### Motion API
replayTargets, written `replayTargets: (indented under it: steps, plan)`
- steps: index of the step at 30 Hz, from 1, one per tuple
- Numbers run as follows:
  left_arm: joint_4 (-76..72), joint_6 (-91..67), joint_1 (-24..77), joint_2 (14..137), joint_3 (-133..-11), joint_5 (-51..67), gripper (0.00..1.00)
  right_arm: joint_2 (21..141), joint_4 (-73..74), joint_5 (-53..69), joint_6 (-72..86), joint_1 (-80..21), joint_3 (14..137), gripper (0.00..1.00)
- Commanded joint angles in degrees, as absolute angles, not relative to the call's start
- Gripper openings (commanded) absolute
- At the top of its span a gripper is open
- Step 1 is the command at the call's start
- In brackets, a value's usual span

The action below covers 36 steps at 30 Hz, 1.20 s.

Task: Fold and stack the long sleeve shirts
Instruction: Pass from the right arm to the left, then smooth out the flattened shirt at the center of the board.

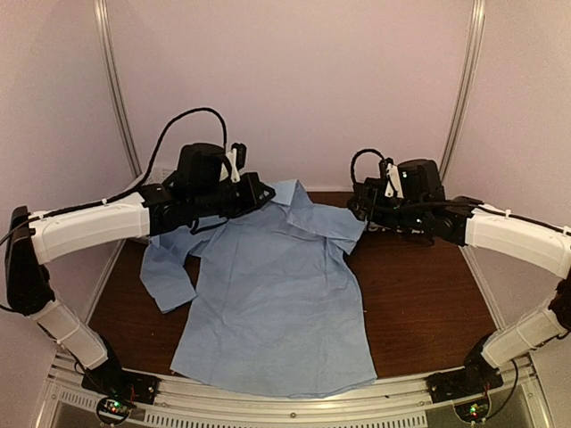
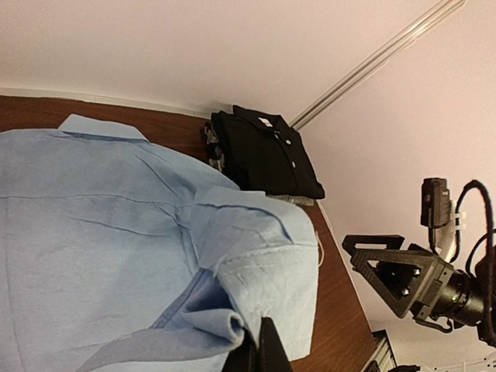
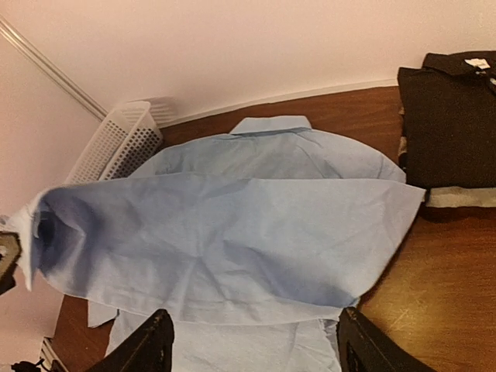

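Left gripper (image 2: 262, 353) — clamped on cuff (image 3: 43, 225) of light blue shirt (image 1: 277, 294); I read sleeve (image 3: 225, 232) running crosswise over body, shoulder right, cuff left. Right gripper (image 3: 256, 345) spread, empty — nearer shoulder.

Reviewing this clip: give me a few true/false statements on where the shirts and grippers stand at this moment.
1. A sleeve of the blue shirt is folded across its body. True.
2. The right gripper is shut on the blue shirt. False: it is open above the shirt, holding nothing.
3. The left gripper is shut on the blue shirt's fabric. True.
4. The black shirt lies in the white basket. False: it sits folded on the table, on the other side of the blue shirt from the basket.
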State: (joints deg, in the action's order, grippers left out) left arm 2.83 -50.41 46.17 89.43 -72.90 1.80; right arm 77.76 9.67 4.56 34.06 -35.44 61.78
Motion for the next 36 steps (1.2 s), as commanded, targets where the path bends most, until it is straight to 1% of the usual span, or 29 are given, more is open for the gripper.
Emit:
replayTargets:
  steps: [1,4,11,18,24,28,31,32,34,36]
  plan:
    - [5.38,-49.23,45.36,86.74,-71.48,-2.39,0.0,79.28,9.91,2.57,32.51,-31.11,56.3,0.73]
    - [6.91,-49.32,45.35,85.34,-70.35,-3.78,0.0,81.96,4.87,7.58,32.82,-27.91,53.56,0.73]
    - [9.04,-49.91,45.14,81.91,-66.92,-6.48,0.0,92.14,-6.52,16.49,34.97,-23.65,53.56,0.73]
    - [9.61,-50.5,45.18,81.09,-65.44,-7.06,0.0,103.03,-19.07,23.1,39.84,-18.92,55.6,0.74]
    - [10.23,-50.47,45.18,80.87,-65.04,-7.23,0.0,111.66,-25.4,26.1,43.07,-18.2,60.44,0.71]
    - [10.75,-50.15,45.18,81.01,-65.32,-7.27,0.0,115.18,-29.29,27.81,45.69,-18.11,63.11,0.63]
    - [11.49,-49.75,45.18,80.97,-65.77,-7.42,0.0,116.1,-30.99,27.89,46.61,-18.11,64.23,0.56]
    - [11.7,-49.67,45.18,80.92,-65.9,-7.6,0.0,116.33,-30.83,27.69,46.58,-18.08,64.82,0.53]
    - [11.81,-49.38,45.1,80.76,-65.92,-7.79,0.0,117.06,-30.2,27.77,46.3,-18.12,66.28,0.42]
    - [11.95,-49.16,45.01,80.6,-66.0,-7.69,0.0,117.48,-29.44,27.89,46.11,-18.11,67.71,0.25]
